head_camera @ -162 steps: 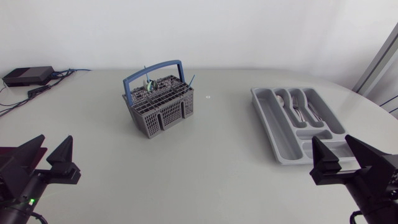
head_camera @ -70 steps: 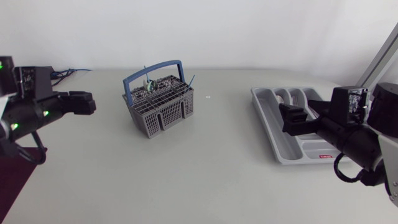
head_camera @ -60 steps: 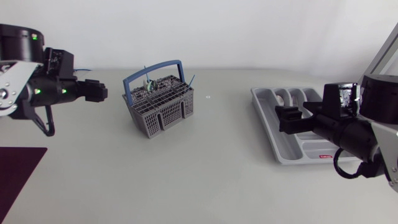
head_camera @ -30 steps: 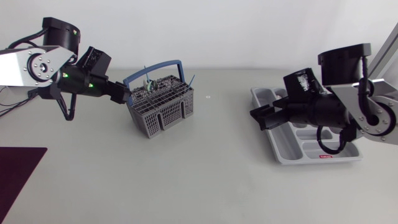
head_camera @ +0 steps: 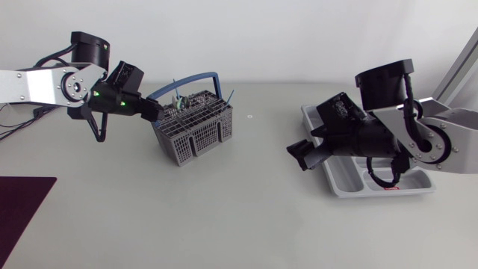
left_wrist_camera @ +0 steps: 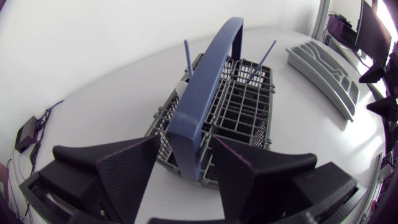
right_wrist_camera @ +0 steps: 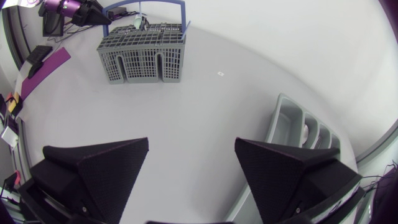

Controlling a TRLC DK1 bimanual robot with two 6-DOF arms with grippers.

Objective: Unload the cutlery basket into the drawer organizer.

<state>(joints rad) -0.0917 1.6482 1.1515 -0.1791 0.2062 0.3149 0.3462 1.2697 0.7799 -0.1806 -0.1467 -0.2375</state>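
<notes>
The grey cutlery basket (head_camera: 196, 134) stands at the back left of the table's middle, with a blue arched handle (head_camera: 196, 77) and thin blue utensil handles (left_wrist_camera: 186, 53) sticking up. My left gripper (head_camera: 151, 113) is at the basket's left end. In the left wrist view the gripper (left_wrist_camera: 185, 144) is open, with the handle (left_wrist_camera: 199, 93) between its fingers and a thin gap on one side. The grey drawer organizer (head_camera: 340, 178) lies at the right, with some cutlery (head_camera: 358, 127) in it. My right gripper (head_camera: 301, 153) hangs just left of it, open (right_wrist_camera: 193, 162) and empty.
A dark purple mat (head_camera: 19, 202) lies at the table's front left corner. A small black box (left_wrist_camera: 26, 134) with cables sits at the back left. A tiny white mark (head_camera: 249, 116) is on the table between the basket and the organizer.
My left arm has swung right to the basket, and its fingers have narrowed around the handle. My right arm has moved left, off the organizer toward the table's middle.
</notes>
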